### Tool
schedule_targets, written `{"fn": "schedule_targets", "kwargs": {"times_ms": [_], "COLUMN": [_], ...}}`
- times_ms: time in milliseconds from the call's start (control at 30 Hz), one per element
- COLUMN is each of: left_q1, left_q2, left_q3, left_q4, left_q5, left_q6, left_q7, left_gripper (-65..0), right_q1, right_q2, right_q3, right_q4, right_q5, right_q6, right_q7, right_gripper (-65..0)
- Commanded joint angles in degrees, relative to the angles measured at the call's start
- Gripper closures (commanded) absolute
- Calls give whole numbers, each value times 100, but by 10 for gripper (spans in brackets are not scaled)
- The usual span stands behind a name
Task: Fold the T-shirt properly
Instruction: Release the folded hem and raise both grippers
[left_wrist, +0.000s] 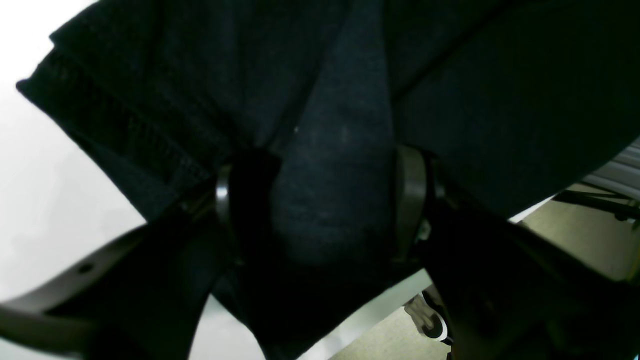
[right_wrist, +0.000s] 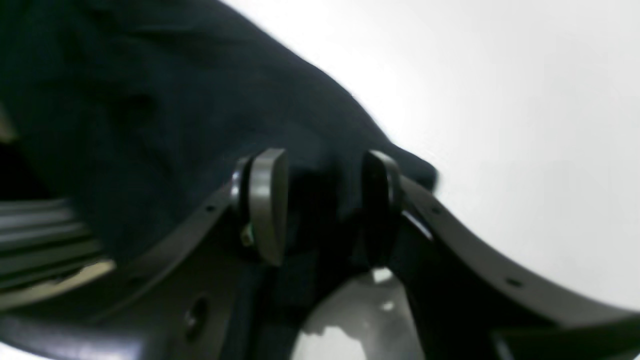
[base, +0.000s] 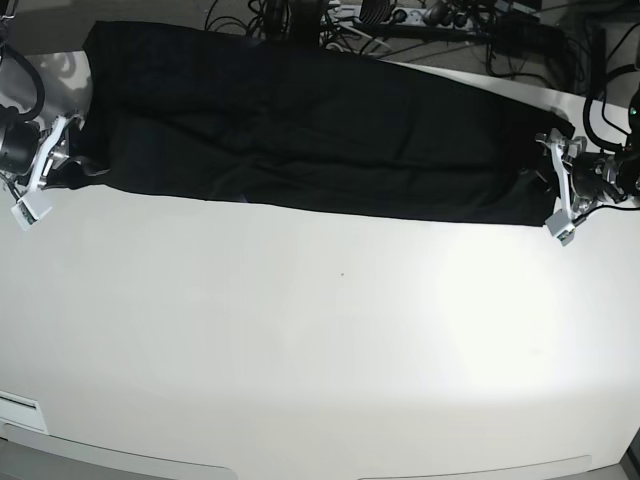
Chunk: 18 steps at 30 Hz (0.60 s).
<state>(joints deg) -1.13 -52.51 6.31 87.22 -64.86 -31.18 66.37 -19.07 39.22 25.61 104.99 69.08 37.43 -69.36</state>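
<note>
Your shirt (base: 300, 135) lies as a long black strip across the far side of the table (base: 300, 340). Both the left gripper (base: 560, 190) and right gripper (base: 45, 165) stand apart at its ends, cloth below the jaws. It looks soft, light and floppy, so pinch it at the edges.

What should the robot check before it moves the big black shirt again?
1. The black cloth T-shirt lies in a long band across the far part of the white table: ok.
2. Left gripper let go: ok, jaws stand apart, cloth below them.
3. Right gripper let go: ok, jaws stand apart, cloth below them.
4. Both grippers clear of cloth before pulling away: ok, fabric lies below the jaws of each.
5. Near folded edge straight: ok, roughly, in the base view.
6. Sun print hidden: ok, only plain black shows.
</note>
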Motion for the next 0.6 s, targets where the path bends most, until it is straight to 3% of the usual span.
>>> {"fn": "schedule_targets", "kwargs": {"times_ms": [0, 100, 200, 267, 333, 567], "left_q1": [-48, -50, -155, -323, -483, -901], "left_q2": [-129, -129, -120, -94, -83, -79], "left_q3": [-44, -44, -44, -59, -96, -153], "left_q4": [17, 17, 17, 17, 17, 15], "left_q5": [26, -295, -577, -570, -568, -568], "left_q6": [39, 35, -76, -72, -72, -70], "left_q7": [48, 59, 66, 63, 39, -87], "left_gripper": [-366, -366, -366, -366, -366, -366], "right_q1": [48, 48, 50, 52, 50, 13], "right_q2": [138, 98, -50, -175, -356, -1331], "right_q3": [70, 70, 70, 70, 70, 70], "right_q4": [66, 66, 66, 66, 66, 66], "right_q5": [118, 367, 935, 1357, 1592, 1592], "right_q6": [-26, -101, 257, 257, 257, 257], "right_q7": [142, 136, 127, 127, 59, -162], "right_gripper": [-270, -270, -261, -172, 0, 0]}}
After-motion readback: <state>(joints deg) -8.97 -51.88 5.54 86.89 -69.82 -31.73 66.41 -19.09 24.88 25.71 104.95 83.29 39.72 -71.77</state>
